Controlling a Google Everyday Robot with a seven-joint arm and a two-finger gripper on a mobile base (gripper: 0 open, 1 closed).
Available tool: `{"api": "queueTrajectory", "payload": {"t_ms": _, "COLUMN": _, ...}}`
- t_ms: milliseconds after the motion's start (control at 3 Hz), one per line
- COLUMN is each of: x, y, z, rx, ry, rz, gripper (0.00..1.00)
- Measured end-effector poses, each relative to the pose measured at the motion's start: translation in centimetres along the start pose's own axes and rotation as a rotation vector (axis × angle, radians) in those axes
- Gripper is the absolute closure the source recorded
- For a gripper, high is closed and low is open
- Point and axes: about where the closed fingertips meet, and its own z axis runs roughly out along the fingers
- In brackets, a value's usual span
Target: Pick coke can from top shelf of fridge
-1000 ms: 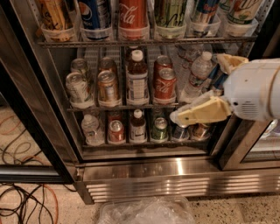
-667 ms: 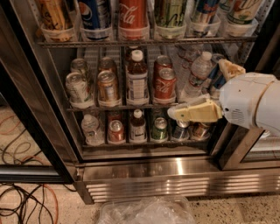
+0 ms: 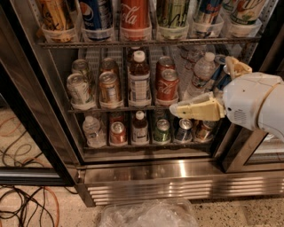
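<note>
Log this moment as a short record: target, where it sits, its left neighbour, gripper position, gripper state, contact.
target: coke can, red, upright
location: top shelf of the fridge, near the middle of the row
left neighbour: Pepsi can
gripper: right side, in front of the lower racks, below the target's level
gripper state: open, holding nothing
contact with target: none

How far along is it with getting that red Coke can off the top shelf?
Barely begun. The cream two-finger claw hangs open and empty before the stainless-steel fridge, level with the middle rack. The red Coca-Cola can stands untouched on the grey wire top shelf. Left: raise the claw, grip the can, draw it out.
</note>
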Motion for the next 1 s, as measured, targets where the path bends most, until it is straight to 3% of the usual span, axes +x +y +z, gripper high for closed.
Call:
{"api": "queueTrajectory", "payload": {"t_ms": 333, "x": -0.9, "y": -0.2, "z": 0.8, "rx": 0.026, "ry": -0.050, "rz": 0.031, "gripper": 0.00}}
{"api": "queueTrajectory", "payload": {"t_ms": 1000, "x": -3.9, "y": -2.5, "z": 2.7, "rx": 0.136, "ry": -0.245, "rz": 0.184, "gripper": 0.00}}
